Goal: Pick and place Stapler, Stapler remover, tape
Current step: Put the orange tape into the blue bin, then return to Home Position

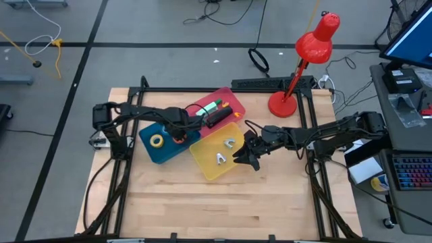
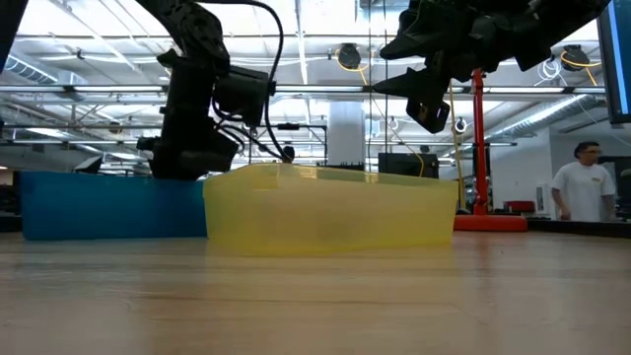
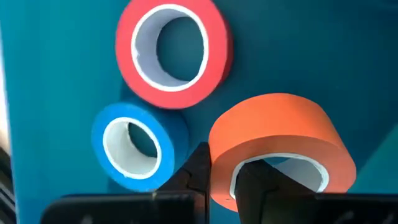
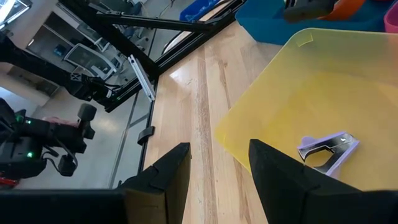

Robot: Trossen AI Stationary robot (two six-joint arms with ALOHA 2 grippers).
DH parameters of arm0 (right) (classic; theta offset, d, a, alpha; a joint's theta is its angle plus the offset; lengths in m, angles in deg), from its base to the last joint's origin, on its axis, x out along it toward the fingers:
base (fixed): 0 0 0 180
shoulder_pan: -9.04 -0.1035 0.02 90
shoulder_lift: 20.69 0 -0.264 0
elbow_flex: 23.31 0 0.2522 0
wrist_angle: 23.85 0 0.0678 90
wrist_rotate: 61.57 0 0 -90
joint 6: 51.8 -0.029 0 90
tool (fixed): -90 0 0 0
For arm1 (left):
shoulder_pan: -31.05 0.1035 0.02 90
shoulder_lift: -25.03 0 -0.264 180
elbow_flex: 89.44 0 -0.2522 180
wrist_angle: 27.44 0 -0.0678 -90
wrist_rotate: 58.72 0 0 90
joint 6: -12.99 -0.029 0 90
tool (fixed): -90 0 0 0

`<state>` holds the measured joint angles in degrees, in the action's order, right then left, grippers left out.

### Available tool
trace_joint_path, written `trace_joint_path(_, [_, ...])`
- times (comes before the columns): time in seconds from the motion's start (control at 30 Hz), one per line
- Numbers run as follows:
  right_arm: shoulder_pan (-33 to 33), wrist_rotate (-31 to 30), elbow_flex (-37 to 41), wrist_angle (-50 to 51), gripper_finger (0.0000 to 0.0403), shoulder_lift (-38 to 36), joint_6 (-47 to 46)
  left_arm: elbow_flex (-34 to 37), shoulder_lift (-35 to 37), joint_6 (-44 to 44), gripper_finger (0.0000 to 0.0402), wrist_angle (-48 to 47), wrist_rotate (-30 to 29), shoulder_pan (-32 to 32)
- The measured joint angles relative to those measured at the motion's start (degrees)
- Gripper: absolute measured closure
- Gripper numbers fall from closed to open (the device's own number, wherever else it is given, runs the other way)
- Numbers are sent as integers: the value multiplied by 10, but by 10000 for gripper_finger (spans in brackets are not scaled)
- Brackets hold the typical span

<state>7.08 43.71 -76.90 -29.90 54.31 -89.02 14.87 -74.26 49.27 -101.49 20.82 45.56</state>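
Observation:
My left gripper (image 1: pixel 179 133) reaches down into the blue bin (image 1: pixel 150 152) and is shut on the orange tape roll (image 3: pixel 277 140). The red roll (image 3: pixel 174 53) and the blue roll (image 3: pixel 140 146) lie flat on the bin floor beside it, and the yellow roll (image 1: pixel 157 140) lies farther left. Staplers lie in the pink bin (image 1: pixel 233 101). Two staple removers (image 1: pixel 229 143) (image 1: pixel 221 158) rest in the yellow bin (image 1: pixel 202 162). My right gripper (image 1: pixel 246 156) hangs open over the yellow bin's right edge, holding nothing. My left gripper pinches the orange roll's wall (image 3: pixel 224 177), one finger (image 3: pixel 249 183) inside the ring's hole and the other finger (image 3: pixel 199 168) outside. It comes from above, pointing down. The roll sits tilted, closer to the camera than the flat rolls; whether it touches the bin floor is hidden.
The three bins sit close together at the table's middle. A red desk lamp (image 1: pixel 297 74) stands at the far right corner. Bare wood lies toward the near edge (image 1: pixel 223 209). A person (image 2: pixel 584 192) stands in the room beyond the table.

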Motion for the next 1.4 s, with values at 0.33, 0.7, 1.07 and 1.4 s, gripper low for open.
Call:
trace_joint_path(0.33, [0,0,0,0,245,0,0,0,-8,-6,286,3,6,0])
trace_joint_path(0.7, [0,-1,0,0,245,0,2,-1,28,-20,186,-5,65,0])
trace_joint_path(1.07, [0,0,0,0,245,0,4,-2,264,65,177,38,-74,-97])
trace_joint_path(1.4, [1,-2,0,-3,245,0,1,-2,456,70,176,51,-229,-257])
